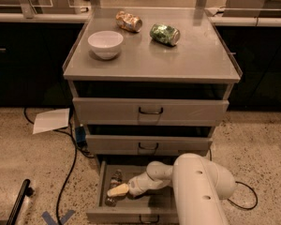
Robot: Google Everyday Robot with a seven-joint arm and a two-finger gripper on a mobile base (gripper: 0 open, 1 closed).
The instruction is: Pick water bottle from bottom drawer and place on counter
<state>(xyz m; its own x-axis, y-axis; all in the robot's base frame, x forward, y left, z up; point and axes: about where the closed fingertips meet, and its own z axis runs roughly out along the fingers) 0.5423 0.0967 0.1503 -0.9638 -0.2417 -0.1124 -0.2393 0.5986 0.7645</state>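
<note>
The bottom drawer (131, 213) is pulled open. The water bottle (114, 178) lies in it near the left wall, clear with a pale label band. My gripper (117, 190) reaches down into the drawer from the right and sits right against the bottle's lower part, partly covering it. My white arm (196, 186) hides the drawer's right side. The grey counter (178, 60) on top of the cabinet carries other items.
On the counter stand a white bowl (105, 43), a tan-and-orange can (129, 21) and a green can (165, 34). The two upper drawers (151, 110) are shut. A paper sheet (51, 120) and cables (70, 163) lie on the floor at left.
</note>
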